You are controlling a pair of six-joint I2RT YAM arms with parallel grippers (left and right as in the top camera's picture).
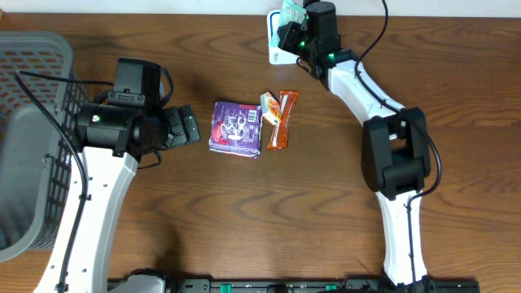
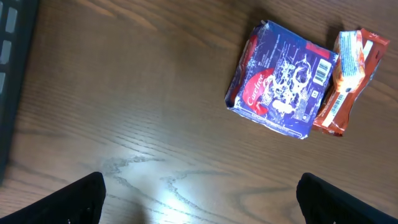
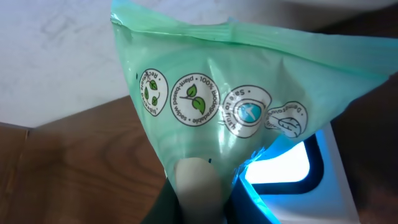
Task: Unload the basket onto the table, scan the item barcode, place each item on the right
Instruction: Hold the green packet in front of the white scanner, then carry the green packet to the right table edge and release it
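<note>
The item is a pale green pouch with round leaf logos, held at the table's far edge. My right gripper is shut on its lower corner, a pale pad pressing the film. The pouch hangs right over the white scanner, whose window glows blue beside it. No barcode shows on the pouch's visible face. My left gripper is open and holds nothing, hovering over bare wood left of a purple packet.
Two orange snack packets lie against the purple packet's right side. A grey mesh basket stands at the left edge of the table. A dark keyboard-like edge runs along the left of the left wrist view.
</note>
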